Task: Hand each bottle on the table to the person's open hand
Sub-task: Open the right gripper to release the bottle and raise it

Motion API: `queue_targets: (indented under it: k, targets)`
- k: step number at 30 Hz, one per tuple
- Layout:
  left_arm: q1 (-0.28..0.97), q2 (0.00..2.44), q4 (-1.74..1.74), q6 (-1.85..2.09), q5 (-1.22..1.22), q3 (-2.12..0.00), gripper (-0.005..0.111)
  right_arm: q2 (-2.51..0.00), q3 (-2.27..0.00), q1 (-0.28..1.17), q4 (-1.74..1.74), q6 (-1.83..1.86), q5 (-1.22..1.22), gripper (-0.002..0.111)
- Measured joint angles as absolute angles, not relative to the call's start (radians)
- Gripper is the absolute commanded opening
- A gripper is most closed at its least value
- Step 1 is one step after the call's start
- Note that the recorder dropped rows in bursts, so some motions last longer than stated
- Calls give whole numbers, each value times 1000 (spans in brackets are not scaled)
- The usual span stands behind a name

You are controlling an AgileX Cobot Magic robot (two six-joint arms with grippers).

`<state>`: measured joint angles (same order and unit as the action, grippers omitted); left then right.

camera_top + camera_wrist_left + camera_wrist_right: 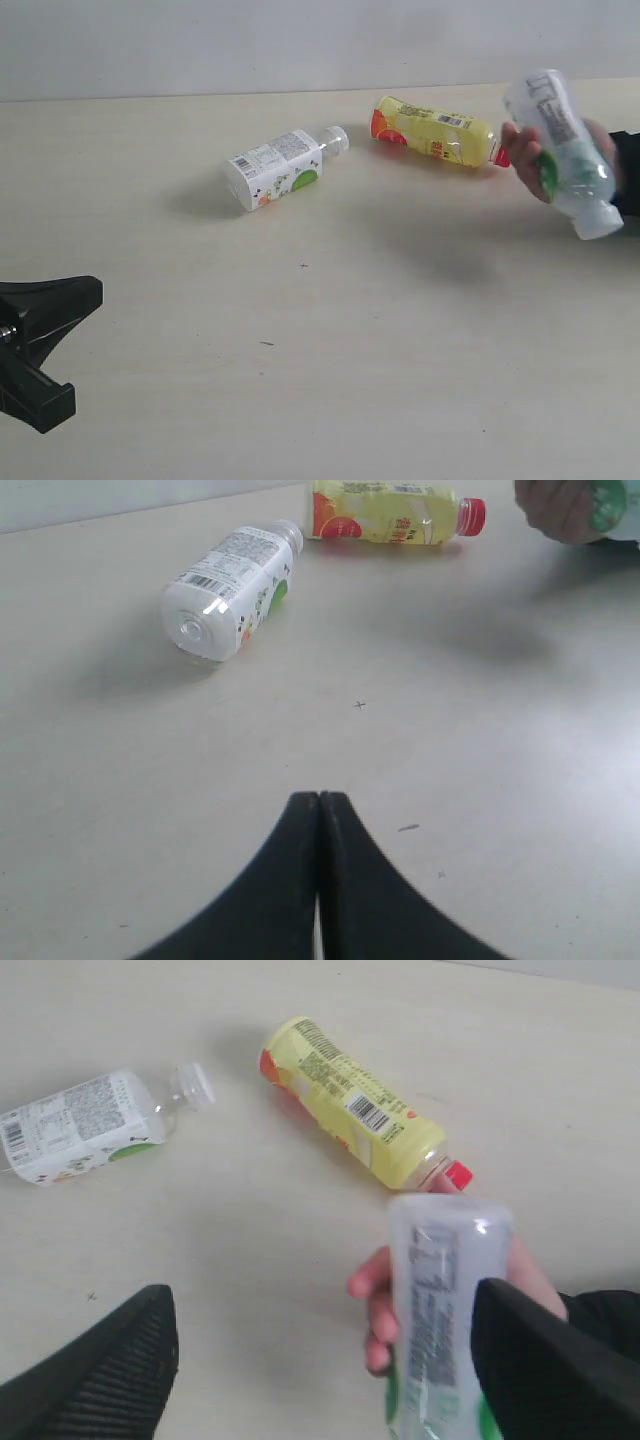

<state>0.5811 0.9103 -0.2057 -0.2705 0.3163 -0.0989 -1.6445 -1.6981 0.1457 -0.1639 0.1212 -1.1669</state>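
Note:
A short white-labelled bottle [275, 168] [225, 590] [75, 1125] lies on its side on the table [350, 350]. To its right lies the yellow bottle with the red cap [435, 132] [385, 510] [350, 1105]. At the far right the person's hand [525, 150] [375, 1310] grips the green-white bottle [565, 150] [445, 1310], lifted off the table. My right gripper [320, 1380] is open; that bottle sits beyond its jaws, clear of the fingers [550, 1360]. My left gripper [95, 290] [320, 798] is shut and empty at the near left. The clear red-labelled bottle is out of view.
A pale wall runs along the table's far edge [200, 98]. The person's dark sleeve [625, 170] enters from the right. A few tiny dark specks [303, 266] mark the tabletop.

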Motion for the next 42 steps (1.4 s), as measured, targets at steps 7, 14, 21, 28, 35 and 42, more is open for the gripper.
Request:
queue_targets:
  k: [7, 14, 21, 28, 35, 42]
  targets:
    - [581, 910, -206, -270, 316, -99, 0, -1621, -1698, 146, -280, 177, -1218, 57]
    - [581, 910, -206, -270, 316, -99, 0, -1619, -1698, 146, -306, 236, -1195, 57]
    - [581, 910, -206, -270, 316, -99, 0, -1619, -1698, 146, -308, 367, -1190, 57]
    - [581, 910, -206, -270, 316, -99, 0, -1619, -1698, 146, -310, 387, -1207, 57]
    - [581, 910, -206, -270, 316, -99, 0, -1619, -1698, 146, -312, 390, -1207, 57]
    - [581, 910, -206, -270, 316, -99, 0, -1633, -1698, 146, -329, 390, -1207, 57]
